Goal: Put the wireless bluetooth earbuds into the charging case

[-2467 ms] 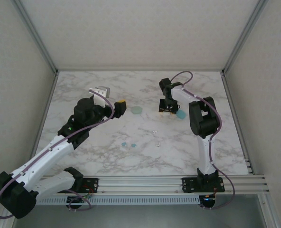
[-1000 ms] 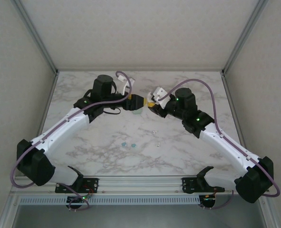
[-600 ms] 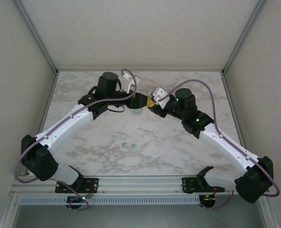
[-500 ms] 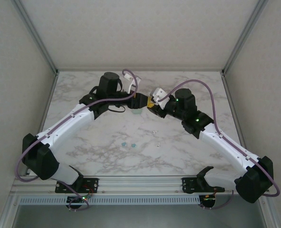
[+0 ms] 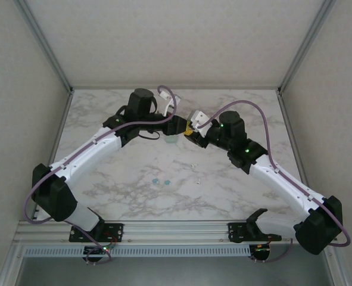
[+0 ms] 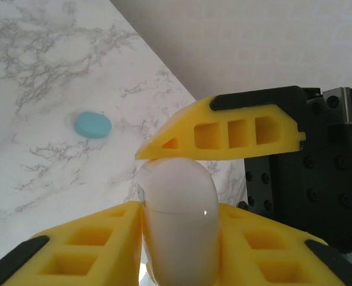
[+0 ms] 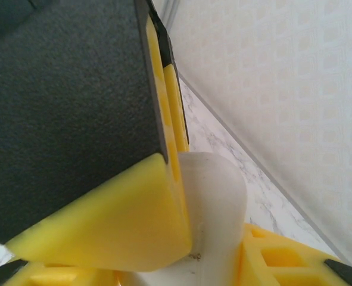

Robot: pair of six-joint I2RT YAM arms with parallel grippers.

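Between the left jaws sits a white case (image 6: 178,220), smooth and round like an egg. A thin line runs around it where the lid meets the bottom. These jaws press on its two sides. The right jaws are clamped on the same case, and one yellow finger (image 6: 223,131) of theirs rests on its top. Both sets of jaws hold it up in the air above the desk (image 5: 253,107).

The lid looks shut, so I think it must be opened next. The case is slippery and round. If one arm pulls or twists too hard, it could pop out and drop. The jaws are so close that they could also bump each other.

Well below the jaws, toward the arm bases, lie tiny blue earbuds (image 5: 156,180) and tiny white earbuds (image 5: 198,177), all apart from the case. Off to the side of the left jaws, a blue oval thing (image 6: 93,124) lies on the desk.
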